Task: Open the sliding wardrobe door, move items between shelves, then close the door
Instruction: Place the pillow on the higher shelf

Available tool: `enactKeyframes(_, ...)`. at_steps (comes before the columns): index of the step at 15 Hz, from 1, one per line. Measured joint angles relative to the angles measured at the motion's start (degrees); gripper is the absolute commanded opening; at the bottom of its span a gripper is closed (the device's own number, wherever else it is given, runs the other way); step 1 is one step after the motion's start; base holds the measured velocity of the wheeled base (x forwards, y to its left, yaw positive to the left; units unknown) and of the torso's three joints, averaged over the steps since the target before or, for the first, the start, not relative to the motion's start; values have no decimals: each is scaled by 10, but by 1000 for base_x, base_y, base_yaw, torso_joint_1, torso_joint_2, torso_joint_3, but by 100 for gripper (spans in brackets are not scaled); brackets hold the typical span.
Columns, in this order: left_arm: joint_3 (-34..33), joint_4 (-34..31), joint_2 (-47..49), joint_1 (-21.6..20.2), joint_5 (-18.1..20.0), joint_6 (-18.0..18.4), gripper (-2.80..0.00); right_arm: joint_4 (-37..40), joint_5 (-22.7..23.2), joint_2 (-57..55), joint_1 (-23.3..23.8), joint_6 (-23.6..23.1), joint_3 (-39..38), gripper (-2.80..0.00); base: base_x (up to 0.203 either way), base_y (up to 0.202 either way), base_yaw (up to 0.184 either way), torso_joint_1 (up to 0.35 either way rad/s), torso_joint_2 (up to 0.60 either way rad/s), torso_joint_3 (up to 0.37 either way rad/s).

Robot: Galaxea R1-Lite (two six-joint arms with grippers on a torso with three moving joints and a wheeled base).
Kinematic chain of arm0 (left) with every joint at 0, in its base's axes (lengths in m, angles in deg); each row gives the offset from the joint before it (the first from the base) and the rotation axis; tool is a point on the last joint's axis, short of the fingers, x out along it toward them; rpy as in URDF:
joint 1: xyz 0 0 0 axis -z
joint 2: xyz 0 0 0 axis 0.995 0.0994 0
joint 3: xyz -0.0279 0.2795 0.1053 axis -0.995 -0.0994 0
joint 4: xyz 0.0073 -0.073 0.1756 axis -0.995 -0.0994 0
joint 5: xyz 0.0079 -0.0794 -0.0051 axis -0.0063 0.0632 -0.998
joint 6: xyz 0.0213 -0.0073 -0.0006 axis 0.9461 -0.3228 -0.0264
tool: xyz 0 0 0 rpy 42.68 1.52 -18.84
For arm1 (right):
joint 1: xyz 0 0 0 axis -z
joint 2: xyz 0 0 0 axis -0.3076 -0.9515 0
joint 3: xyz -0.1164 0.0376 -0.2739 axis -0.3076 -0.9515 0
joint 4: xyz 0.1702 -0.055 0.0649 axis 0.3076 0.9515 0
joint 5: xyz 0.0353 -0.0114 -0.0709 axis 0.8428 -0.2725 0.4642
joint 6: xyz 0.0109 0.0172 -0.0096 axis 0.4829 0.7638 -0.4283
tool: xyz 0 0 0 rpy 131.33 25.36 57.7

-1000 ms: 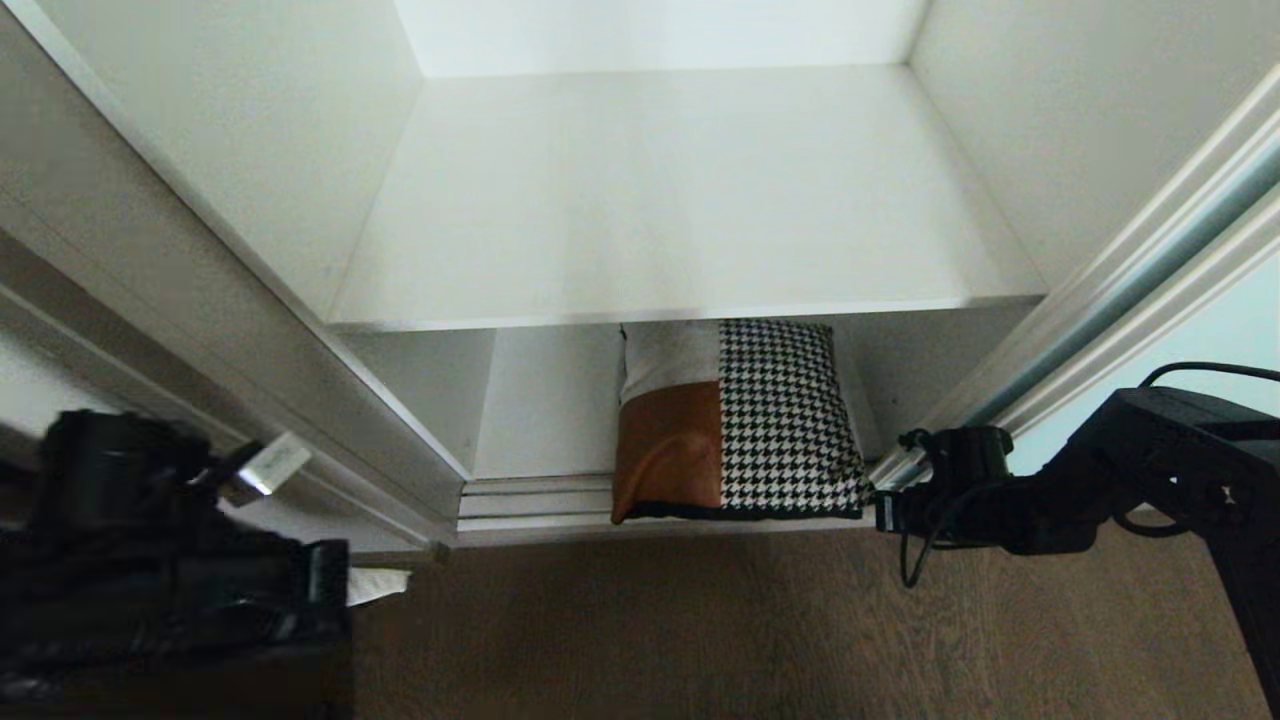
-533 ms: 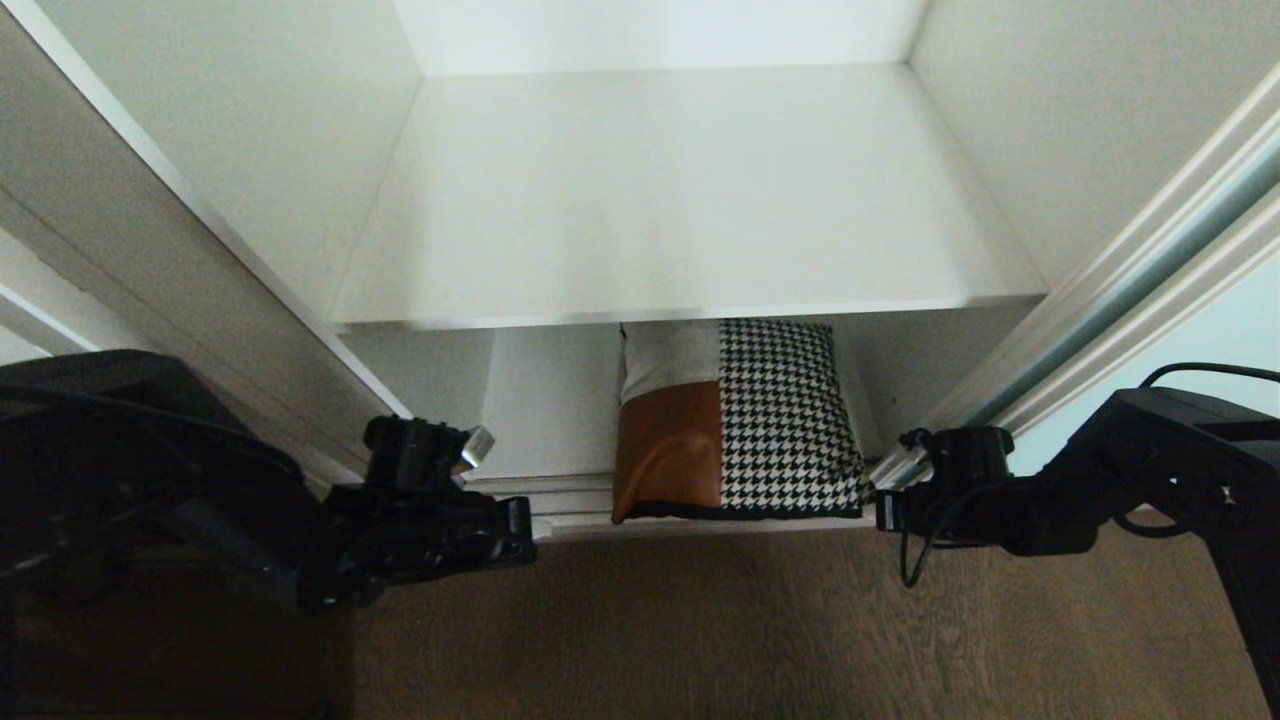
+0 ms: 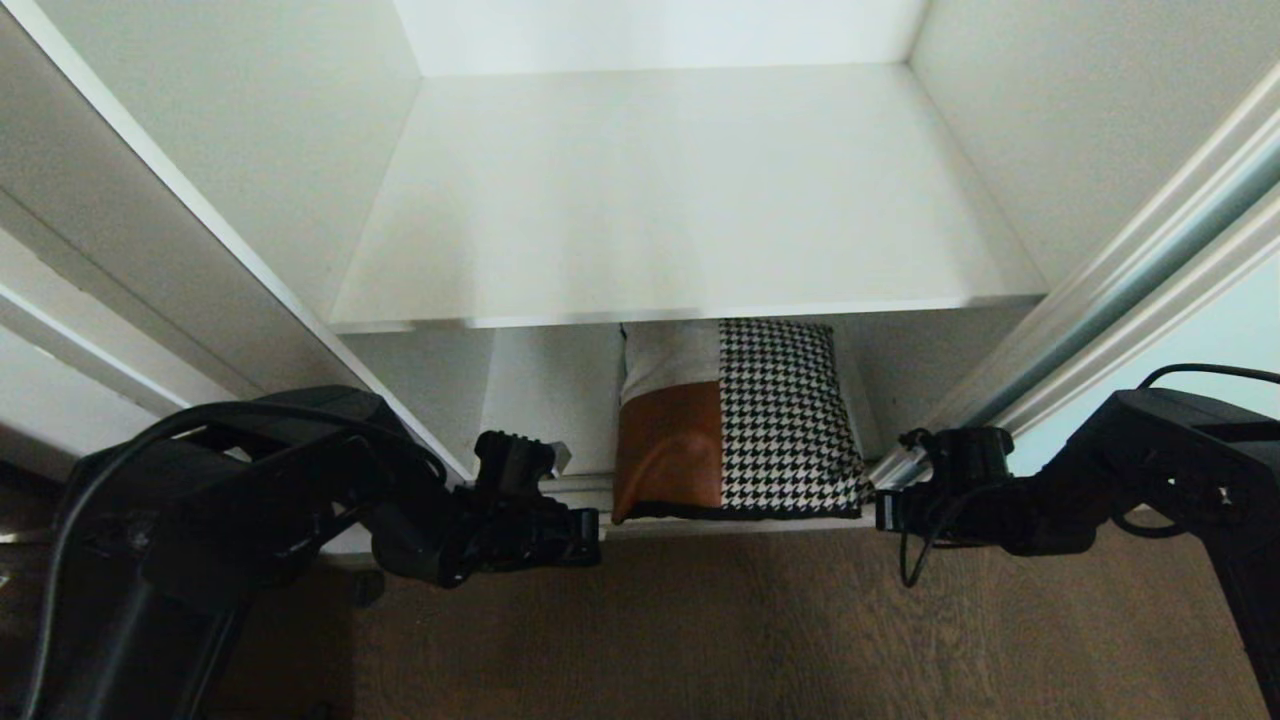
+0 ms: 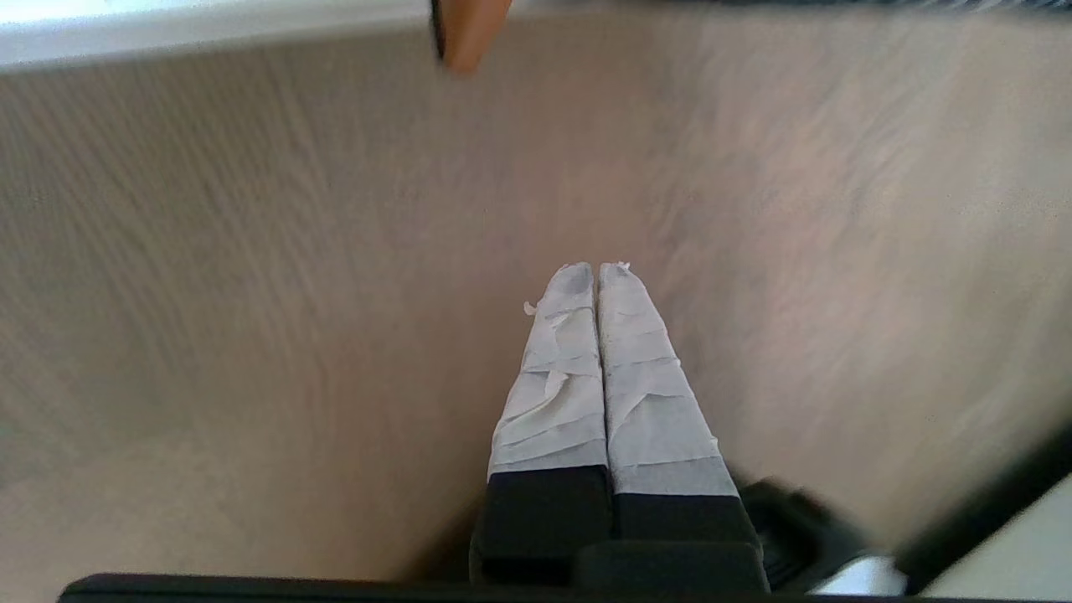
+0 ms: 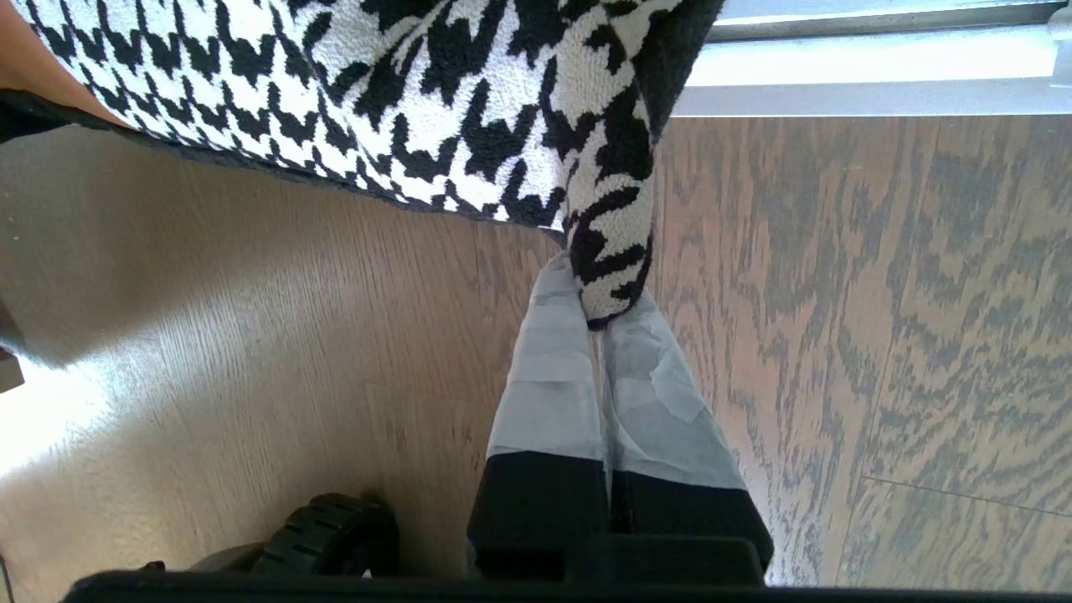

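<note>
The cushion [image 3: 740, 420] sits at lower centre of the head view, on the wardrobe's bottom board beneath the shelf [image 3: 680, 190], its front edge level with the sill and its rear part hidden under the shelf's front edge. The door [image 3: 1200, 250] stands slid aside at the left of the frame. The right tool [image 3: 880, 512] sits at the cushion's lower right corner; the right wrist view shows its taped fingers [image 5: 544, 377] closed on that houndstooth corner [image 5: 607, 251], pinching a fold of fabric. The left tool [image 3: 590, 525] lies at lower centre-left, just beside the tan corner; in the left wrist view its taped fingers [image 4: 578, 335] are pressed together with nothing between them, over the wood floor [image 4: 251, 293], the tan corner [image 4: 469, 33] near the top edge of that frame. Handling judgement: cushion looks soft, light and compliant; the tan patch shows a dent, so it will sag and fold when lifted from one corner. The woven houndstooth should give fair friction; the tan patch looks smoother, possibly slicker. A second hold on the tan corner or its black piped edge would likely keep it level and help it clear the shelf's edge. Not fragile. No brand, label or legible writing visible on cushion, wardrobe or tools.
</note>
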Motion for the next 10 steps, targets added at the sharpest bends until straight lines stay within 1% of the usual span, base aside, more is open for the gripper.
enactKeyframes(1, 26, -28, 10, 0, -4, 16, 0, 0, 0, 0, 0, 0, 0, -280, 0, 0, 0, 0, 0, 0)
enactKeyframes(4, 104, -93, 37, 0, -26, 62, 0, 0, 0, 0, 1, 0, -1, -280, 0, 0, 0, 0, 0, 0)
enactKeyframes(6, 154, -142, 56, 0, -29, 81, 0, 0, 0, -1, 1, 0, -1, -280, 0, 0, 0, 0, 0, 0)
enactKeyframes(7, 171, -156, 65, 1, -30, 89, 0, 0, 0, -1, 1, 0, -1, -280, 0, 0, 0, 0, 0, 0)
enactKeyframes(9, 208, -159, 91, 1, -30, 113, 0, 0, 0, -1, 1, 0, 0, -280, 0, 0, 0, 0, 0, 0)
enactKeyframes(10, 222, -159, 102, 1, -30, 118, 0, 0, 0, -1, 1, 0, 0, -280, 0, 0, 0, 0, 0, 0)
